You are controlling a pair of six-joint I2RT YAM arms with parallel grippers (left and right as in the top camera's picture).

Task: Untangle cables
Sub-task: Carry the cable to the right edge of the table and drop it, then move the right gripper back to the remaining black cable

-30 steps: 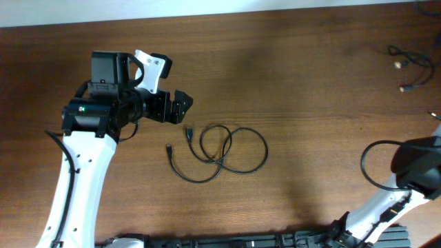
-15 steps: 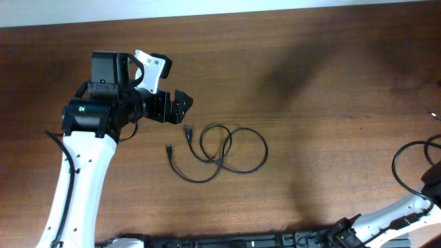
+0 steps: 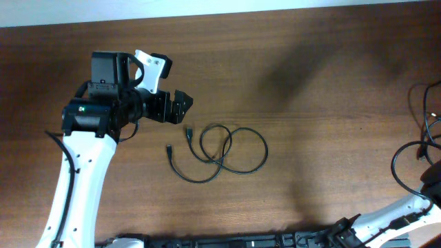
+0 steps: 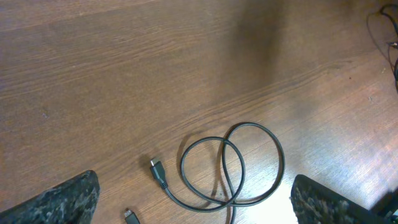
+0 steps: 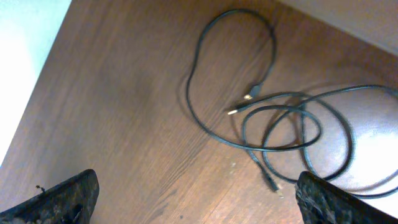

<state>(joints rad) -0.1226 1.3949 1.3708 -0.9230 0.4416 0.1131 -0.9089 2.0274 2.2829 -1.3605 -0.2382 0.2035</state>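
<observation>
A thin black cable [image 3: 222, 160] lies in two overlapping loops at the middle of the wooden table, its two plugs side by side at the left. My left gripper [image 3: 180, 107] hovers open just up and left of it. In the left wrist view the loops [image 4: 283, 167] and a plug [image 4: 158, 172] lie between the wide-open fingers [image 4: 68, 199]; nothing is gripped. More thin cables [image 5: 189, 87] lie tangled in the right wrist view, beyond my open right gripper [image 5: 199, 202], which is empty. In the overhead view these cables [image 3: 415, 103] show only at the right edge.
The table's back edge meets a pale wall strip [image 3: 275, 7]. The right arm [image 3: 393, 213] enters from the bottom right corner, with its thicker black wire looping beside it. In the right wrist view the table's edge [image 5: 46, 68] runs along the left.
The right gripper has gone from shut to open, and the right arm has swung out toward the right edge. The cables at the back right have shifted to the right edge. The left arm is still.
</observation>
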